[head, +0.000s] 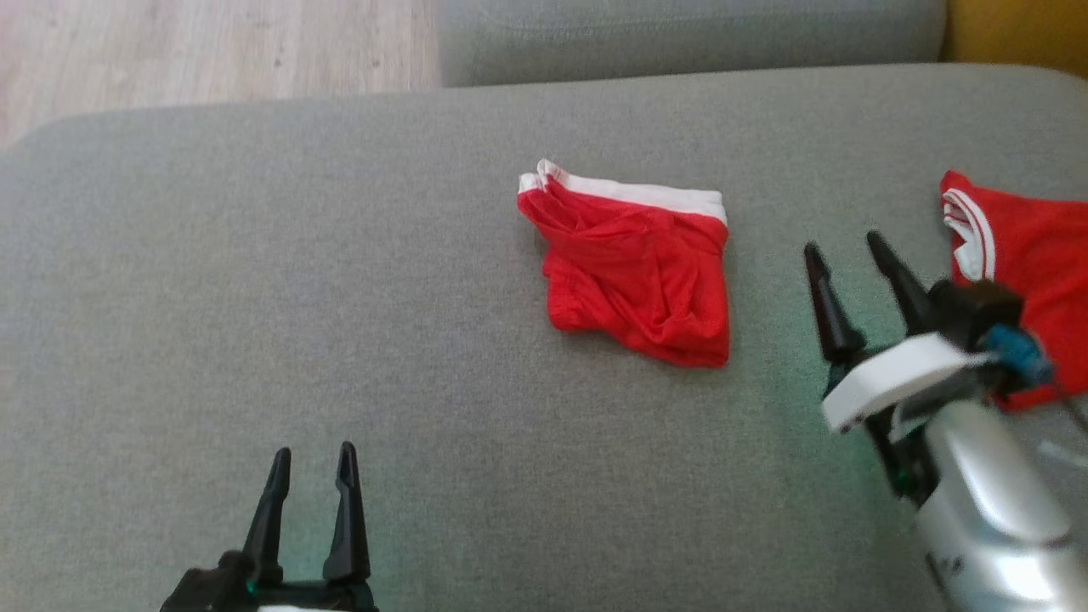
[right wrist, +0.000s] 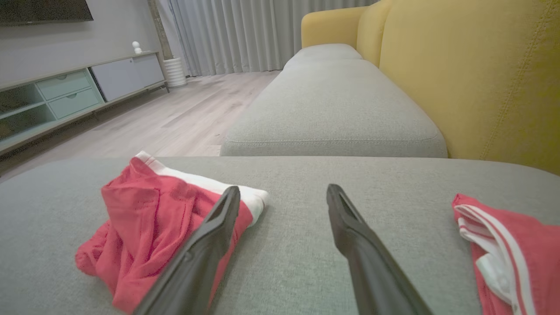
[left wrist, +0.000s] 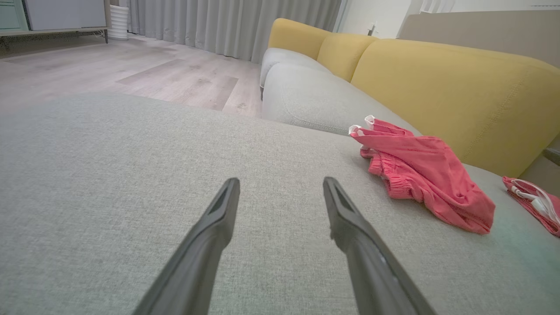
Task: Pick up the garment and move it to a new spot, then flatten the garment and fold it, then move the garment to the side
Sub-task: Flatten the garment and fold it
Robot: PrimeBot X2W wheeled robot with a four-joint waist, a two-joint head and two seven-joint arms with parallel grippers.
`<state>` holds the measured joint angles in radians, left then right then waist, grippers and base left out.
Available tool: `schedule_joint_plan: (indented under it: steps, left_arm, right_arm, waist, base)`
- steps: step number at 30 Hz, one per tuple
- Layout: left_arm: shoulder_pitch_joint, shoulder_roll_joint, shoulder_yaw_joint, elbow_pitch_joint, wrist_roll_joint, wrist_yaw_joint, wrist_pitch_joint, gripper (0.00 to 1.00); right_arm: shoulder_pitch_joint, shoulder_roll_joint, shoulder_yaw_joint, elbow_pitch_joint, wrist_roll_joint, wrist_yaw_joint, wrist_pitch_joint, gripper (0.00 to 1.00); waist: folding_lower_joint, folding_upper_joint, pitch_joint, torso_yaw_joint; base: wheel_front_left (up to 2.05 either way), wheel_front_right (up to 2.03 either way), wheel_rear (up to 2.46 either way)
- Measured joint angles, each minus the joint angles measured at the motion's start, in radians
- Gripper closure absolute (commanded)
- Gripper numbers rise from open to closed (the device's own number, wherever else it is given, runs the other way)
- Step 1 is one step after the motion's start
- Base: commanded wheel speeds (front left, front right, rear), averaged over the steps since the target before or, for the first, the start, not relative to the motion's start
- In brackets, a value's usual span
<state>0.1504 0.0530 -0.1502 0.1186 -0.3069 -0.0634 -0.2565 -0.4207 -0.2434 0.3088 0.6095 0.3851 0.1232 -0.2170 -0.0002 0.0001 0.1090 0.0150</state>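
Right gripper (head: 844, 246), fingers apart and empty, hangs between the crumpled red shorts (head: 637, 272) mid-cushion and a second red garment (head: 1028, 246); left gripper (head: 314, 450) likewise spread. Likely slips: seizing the wrong piece, or pinching bunched layers together.

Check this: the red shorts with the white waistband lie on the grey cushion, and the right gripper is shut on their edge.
Wrong on the grip. The right gripper is open and holds nothing, standing beside the red shorts and apart from them, as the head view shows. The shorts do lie on the grey cushion.
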Motion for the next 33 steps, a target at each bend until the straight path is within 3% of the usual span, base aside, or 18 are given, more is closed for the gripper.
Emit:
schedule_joint_plan:
  steps: [2,3,6,8,10,12,26,33]
  left_arm:
    - [-0.001,0.000,0.003,-0.003,0.000,-0.008,0.000,0.00]
    - [-0.003,0.000,0.003,-0.004,0.001,-0.008,0.000,0.00]
    - [-0.022,0.000,0.002,-0.005,0.009,-0.018,0.000,0.00]
    - [-0.045,0.000,0.001,-0.004,0.009,-0.025,0.000,0.00]
    - [-0.067,0.000,-0.002,-0.004,0.009,-0.026,0.000,0.00]
    - [-0.081,-0.001,-0.005,-0.001,0.009,-0.026,0.000,0.00]
    - [-0.113,-0.001,-0.014,0.012,0.008,-0.035,0.000,0.00]
    - [-0.115,-0.001,-0.014,0.026,0.008,-0.035,0.000,0.00]
  right_arm:
    - [0.045,0.038,-0.047,-0.049,-0.078,0.000,0.000,0.00]
    - [0.057,0.064,-0.065,-0.068,-0.106,0.000,0.007,0.12]
    - [0.063,0.131,-0.079,-0.095,-0.174,0.000,0.037,0.19]
    - [0.054,0.159,-0.078,-0.093,-0.201,0.000,0.055,0.36]
    - [0.033,0.170,-0.080,-0.071,-0.219,0.000,0.066,0.58]
    - [-0.003,0.171,-0.086,-0.040,-0.228,0.000,0.070,1.00]
    - [-0.183,0.173,-0.139,0.186,-0.303,0.000,0.068,1.00]
    - [-0.187,0.173,-0.030,0.212,-0.254,0.000,0.031,1.00]
  waist:
    - [0.0001,0.0000,0.015,0.003]
    - [0.0001,0.0000,0.024,0.005]
    - [0.0001,0.0000,0.054,0.017]
    - [0.0003,0.0000,0.075,0.029]
    - [0.0002,0.0000,0.094,0.042]
    - [0.0003,0.0000,0.111,0.058]
    - [0.0003,0.0000,0.179,0.123]
    - [0.0002,-0.0001,0.175,0.117]
  base:
    - [0.00,0.00,0.00]
    - [0.00,0.00,0.00]
    - [0.00,0.00,0.00]
    - [0.00,0.00,0.00]
    - [0.00,0.00,0.00]
    - [0.00,0.00,0.00]
    - [0.00,0.00,0.00]
    - [0.00,0.00,0.00]
